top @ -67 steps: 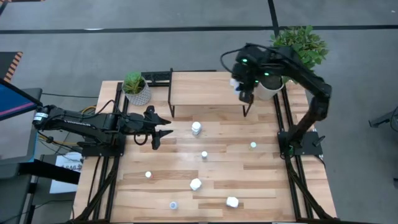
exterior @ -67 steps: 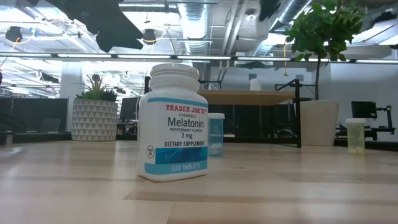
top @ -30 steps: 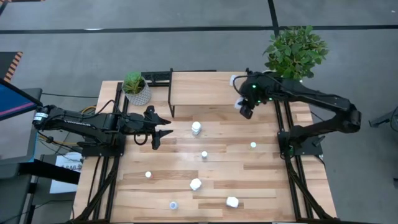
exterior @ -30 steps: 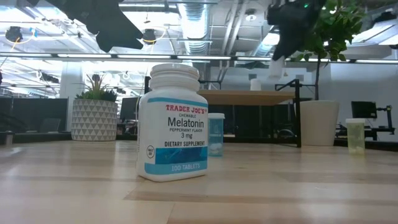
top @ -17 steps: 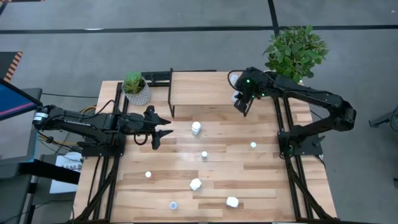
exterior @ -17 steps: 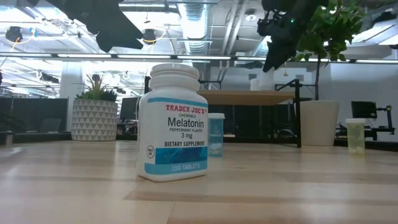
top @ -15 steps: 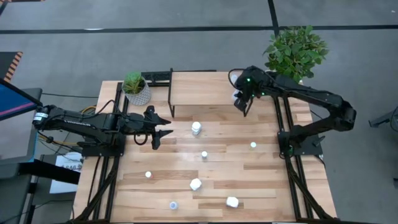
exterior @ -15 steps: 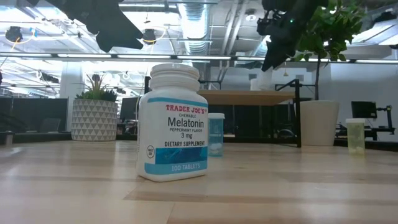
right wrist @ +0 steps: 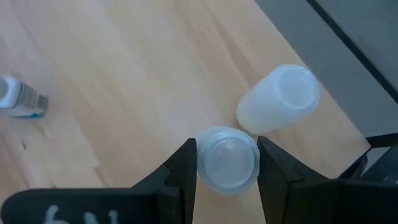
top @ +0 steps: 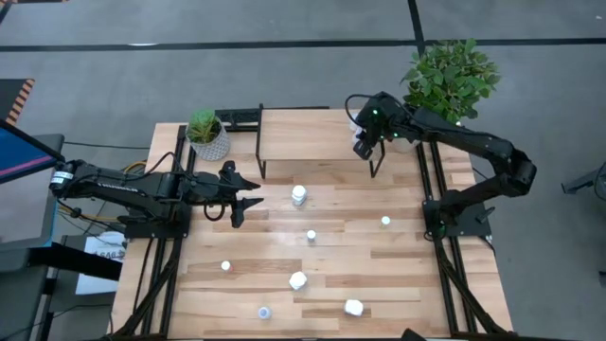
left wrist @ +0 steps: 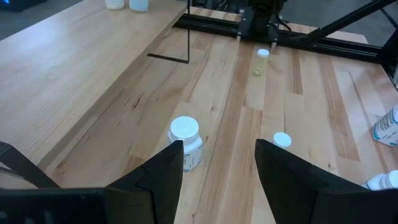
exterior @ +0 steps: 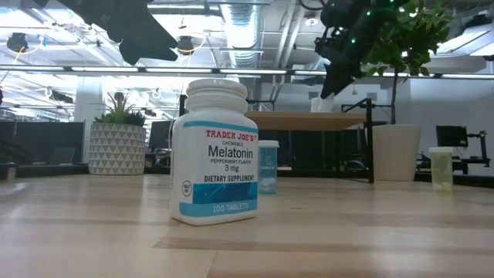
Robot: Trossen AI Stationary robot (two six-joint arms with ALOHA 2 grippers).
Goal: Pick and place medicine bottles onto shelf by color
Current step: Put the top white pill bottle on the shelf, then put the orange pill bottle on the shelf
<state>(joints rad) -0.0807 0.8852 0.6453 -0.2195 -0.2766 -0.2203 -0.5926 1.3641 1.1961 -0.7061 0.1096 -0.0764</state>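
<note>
Over the shelf's (top: 308, 133) far right corner, the right gripper (right wrist: 227, 163) clamps a pale-blue bottle (right wrist: 227, 158) beside a white bottle (right wrist: 278, 99); left gripper (left wrist: 219, 163) waits, parted.

Right gripper (top: 363, 150) above the far table end, closed around something; left gripper (top: 248, 195) over the table, fingers apart.

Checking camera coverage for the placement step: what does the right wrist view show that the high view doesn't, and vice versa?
Only the right wrist view: the right gripper with its jaws closed on a pale-blue bottle, right beside a white bottle standing on the shelf.

Only the high view: the left gripper waiting, jaws open, over the table's left side, both potted plants, and six bottles scattered on the table.

Both: the shelf and, below it on the table, the labelled white bottle.
</note>
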